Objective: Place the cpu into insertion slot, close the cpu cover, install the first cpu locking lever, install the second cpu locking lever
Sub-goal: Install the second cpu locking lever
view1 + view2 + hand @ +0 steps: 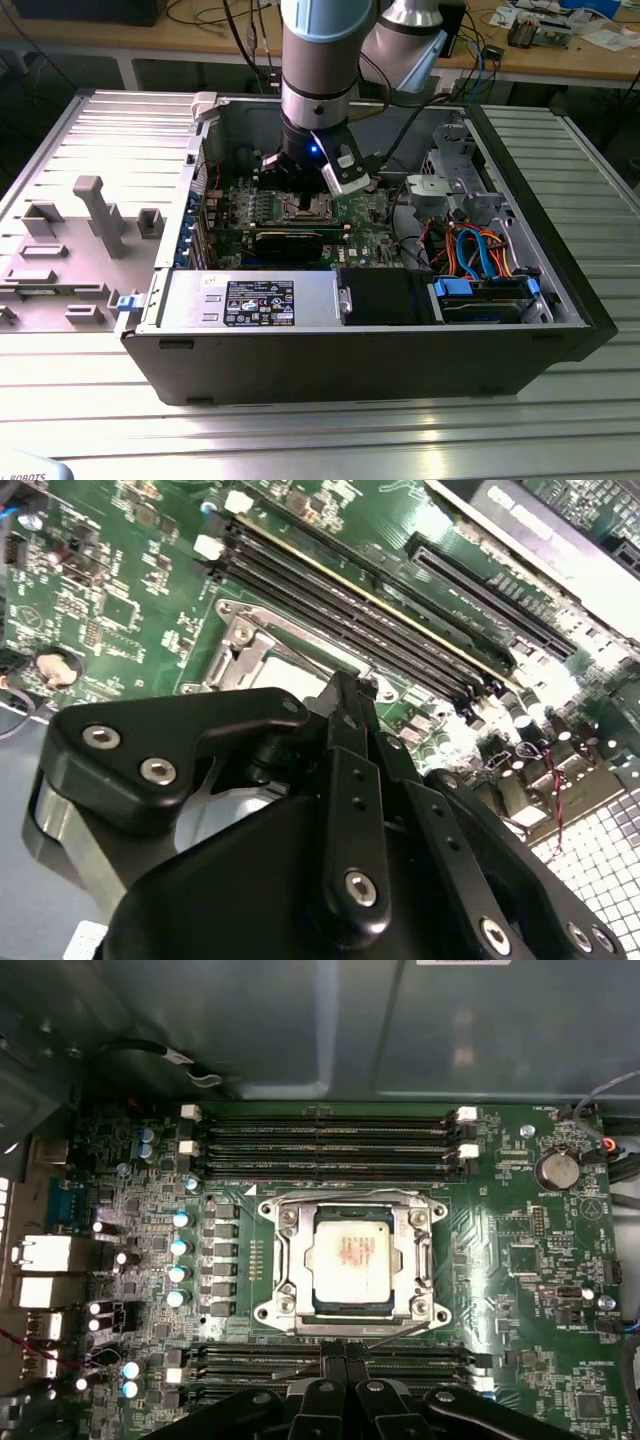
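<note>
CPU seated, cover down, gripper at the socket's edge.

The cpu [349,1257] lies flat in the insertion slot [392,1305], framed by the cpu cover [291,1260]. The gripper [345,1352] sits just beside the cover's edge, fingers together on nothing, as far as the first wrist view shows. Judged: the chip is light, stiff and fragile; any hold belongs on the thin springy wire lever [385,1337].

the arm [320,60] is a thick cylinder with a pale blue band above silver-grey metal, then a black wrist with a small blue light. the gripper [345,705] is matte black, built of angular linkage plates fastened with silver screws.
</note>
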Action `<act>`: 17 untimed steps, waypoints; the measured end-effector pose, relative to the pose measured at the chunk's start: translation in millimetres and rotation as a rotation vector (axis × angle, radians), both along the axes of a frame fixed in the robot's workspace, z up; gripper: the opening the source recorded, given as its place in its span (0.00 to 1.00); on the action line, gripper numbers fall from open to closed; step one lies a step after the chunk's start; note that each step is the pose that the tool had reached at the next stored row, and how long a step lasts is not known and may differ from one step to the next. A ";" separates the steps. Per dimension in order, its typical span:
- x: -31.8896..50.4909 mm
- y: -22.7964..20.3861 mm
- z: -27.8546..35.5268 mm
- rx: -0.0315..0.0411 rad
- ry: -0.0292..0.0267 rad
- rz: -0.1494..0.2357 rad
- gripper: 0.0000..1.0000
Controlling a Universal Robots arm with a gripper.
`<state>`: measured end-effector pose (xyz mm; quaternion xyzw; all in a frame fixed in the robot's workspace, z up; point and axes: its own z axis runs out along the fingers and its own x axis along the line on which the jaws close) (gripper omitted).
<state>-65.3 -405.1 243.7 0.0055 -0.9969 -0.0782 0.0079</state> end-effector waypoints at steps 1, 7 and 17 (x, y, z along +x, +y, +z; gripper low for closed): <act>-2.1 -0.1 -0.9 0.0009 0.0007 0.000 0.11; -9.6 -0.4 -8.7 0.0021 0.0033 0.000 0.11; -15.5 -7.8 -16.2 0.0198 0.0033 0.005 0.11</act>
